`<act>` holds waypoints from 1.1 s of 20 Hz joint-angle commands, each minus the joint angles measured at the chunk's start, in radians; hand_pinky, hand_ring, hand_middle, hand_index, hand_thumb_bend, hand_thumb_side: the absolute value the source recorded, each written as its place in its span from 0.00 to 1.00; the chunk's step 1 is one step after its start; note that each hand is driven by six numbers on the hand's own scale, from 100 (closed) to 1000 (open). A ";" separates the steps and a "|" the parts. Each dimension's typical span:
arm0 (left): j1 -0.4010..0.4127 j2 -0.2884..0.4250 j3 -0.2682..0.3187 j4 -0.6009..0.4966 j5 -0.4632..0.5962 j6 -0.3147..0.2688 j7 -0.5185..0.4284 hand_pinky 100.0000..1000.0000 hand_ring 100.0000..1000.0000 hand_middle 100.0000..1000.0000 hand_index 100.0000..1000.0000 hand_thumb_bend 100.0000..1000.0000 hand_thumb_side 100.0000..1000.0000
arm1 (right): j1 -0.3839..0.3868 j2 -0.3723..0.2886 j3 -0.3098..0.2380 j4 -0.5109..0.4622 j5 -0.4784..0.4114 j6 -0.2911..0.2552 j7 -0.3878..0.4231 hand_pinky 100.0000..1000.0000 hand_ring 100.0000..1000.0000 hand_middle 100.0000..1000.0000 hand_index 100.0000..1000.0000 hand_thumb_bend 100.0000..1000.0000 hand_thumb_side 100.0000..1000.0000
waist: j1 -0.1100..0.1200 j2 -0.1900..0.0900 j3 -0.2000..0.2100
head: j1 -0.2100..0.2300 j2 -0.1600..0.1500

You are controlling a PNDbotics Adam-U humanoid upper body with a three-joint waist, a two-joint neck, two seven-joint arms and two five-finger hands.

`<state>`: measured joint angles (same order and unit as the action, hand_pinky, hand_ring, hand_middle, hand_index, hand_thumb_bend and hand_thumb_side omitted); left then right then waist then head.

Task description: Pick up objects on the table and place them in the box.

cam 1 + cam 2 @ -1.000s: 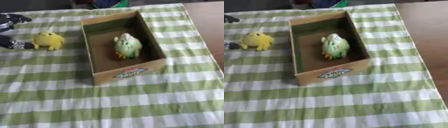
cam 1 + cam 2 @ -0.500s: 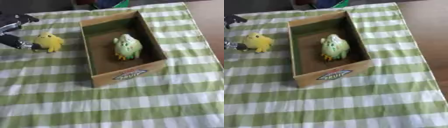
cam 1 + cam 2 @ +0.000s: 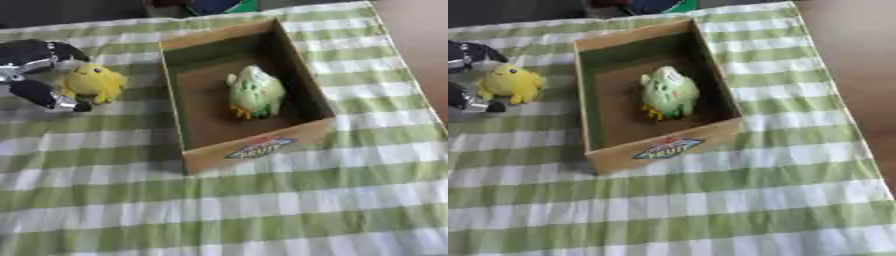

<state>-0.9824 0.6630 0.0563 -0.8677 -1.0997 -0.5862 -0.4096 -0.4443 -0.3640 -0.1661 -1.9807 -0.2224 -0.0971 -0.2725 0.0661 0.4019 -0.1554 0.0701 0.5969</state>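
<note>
The green-and-white checked tablecloth (image 3: 262, 210) covers the whole work surface, with bare brown table (image 3: 416, 45) showing along the far right. On it, a little left of centre, stands the open cardboard box (image 3: 262, 149), its long axis running away from the robot and a printed label on its near wall. Inside, toward the right-hand wall, lies a pale green plush toy (image 3: 254, 92) (already in place, so that part of the task looks done).

The remaining object is the yellow plush toy (image 3: 93, 82), sitting on the cloth just beside the box's left wall, apart from it by a narrow strip of cloth. It is rounded, with no clear long axis.

The left hand (image 3: 39, 72) enters from the left edge and is the only hand in sight; the right hand shows in neither view, so the left is plainly the nearer. Its black fingers (image 3: 44, 52) arch over the toy's far side while the thumb (image 3: 48, 97) lies along the near side, so the hand is spread apart and brackets the toy, which lies to the right of the palm, toward the box. Whether the fingers touch the plush cannot be told; they are not seen clamped on it.

The step in hand appears to be closing on the toy; the carry then runs rightward over the box's left wall.
</note>
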 commanded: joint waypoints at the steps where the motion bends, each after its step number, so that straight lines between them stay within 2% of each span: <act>1: -0.025 0.015 0.007 0.011 -0.027 0.014 0.022 0.60 0.87 0.85 0.93 0.59 0.80 | -0.014 -0.018 -0.006 -0.019 -0.004 0.001 0.000 0.75 0.61 0.46 0.79 0.00 0.84 | -0.001 -0.017 -0.002 | 0.008 -0.016; 3: -0.026 0.012 0.007 0.023 -0.043 0.021 0.036 0.60 0.86 0.84 0.92 0.57 0.80 | -0.014 -0.018 -0.007 -0.019 -0.004 0.001 -0.001 0.75 0.61 0.46 0.79 0.00 0.84 | -0.001 -0.015 -0.005 | 0.011 -0.018; 7: -0.029 0.006 0.012 0.036 -0.056 0.036 0.071 0.58 0.85 0.83 0.90 0.47 0.80 | -0.013 -0.017 -0.008 -0.019 -0.005 0.002 0.001 0.75 0.61 0.46 0.79 0.00 0.84 | 0.000 -0.012 -0.008 | 0.016 -0.022; 8: -0.029 0.005 0.012 0.039 -0.058 0.041 0.080 0.57 0.84 0.82 0.88 0.41 0.78 | -0.012 -0.017 -0.008 -0.019 -0.005 0.002 0.001 0.75 0.61 0.46 0.79 0.00 0.84 | 0.000 -0.011 -0.008 | 0.017 -0.023; 11: -0.029 0.005 0.013 0.042 -0.063 0.054 0.108 0.56 0.83 0.79 0.85 0.32 0.75 | -0.010 -0.015 -0.009 -0.019 -0.006 0.003 0.003 0.75 0.61 0.45 0.79 0.00 0.84 | 0.001 -0.011 -0.008 | 0.017 -0.022; 13: -0.028 0.004 0.010 0.043 -0.065 0.057 0.123 0.54 0.81 0.75 0.81 0.17 0.69 | -0.009 -0.015 -0.009 -0.019 -0.006 0.003 0.004 0.75 0.61 0.46 0.79 0.00 0.84 | 0.001 -0.011 -0.008 | 0.016 -0.021; 15: -0.027 0.002 0.007 0.043 -0.058 0.054 0.126 0.54 0.79 0.74 0.80 0.10 0.68 | -0.007 -0.014 -0.010 -0.019 -0.006 0.004 0.004 0.75 0.61 0.46 0.79 0.00 0.84 | 0.001 -0.012 -0.006 | 0.015 -0.016; 16: -0.027 0.002 0.007 0.041 -0.052 0.053 0.125 0.52 0.78 0.73 0.79 0.01 0.65 | -0.006 -0.014 -0.010 -0.019 -0.006 0.004 0.004 0.75 0.61 0.45 0.79 0.00 0.84 | 0.001 -0.013 -0.005 | 0.015 -0.015; 20: -0.025 0.006 0.009 0.026 -0.022 0.063 0.121 0.50 0.75 0.68 0.75 0.00 0.57 | -0.003 -0.012 -0.011 -0.019 -0.005 0.006 0.005 0.75 0.61 0.45 0.79 0.00 0.83 | 0.000 -0.018 -0.001 | 0.012 -0.008; 22: -0.023 0.008 0.010 0.021 -0.009 0.072 0.126 0.48 0.73 0.65 0.72 0.00 0.49 | -0.002 -0.011 -0.011 -0.019 -0.006 0.007 0.006 0.75 0.61 0.45 0.79 0.00 0.83 | -0.001 -0.020 0.000 | 0.010 -0.007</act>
<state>-0.9931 0.6418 0.0587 -0.8264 -1.1211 -0.5207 -0.2870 -0.4397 -0.3634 -0.1672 -1.9807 -0.2237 -0.0907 -0.2686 0.0693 0.4106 -0.1568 0.0830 0.5888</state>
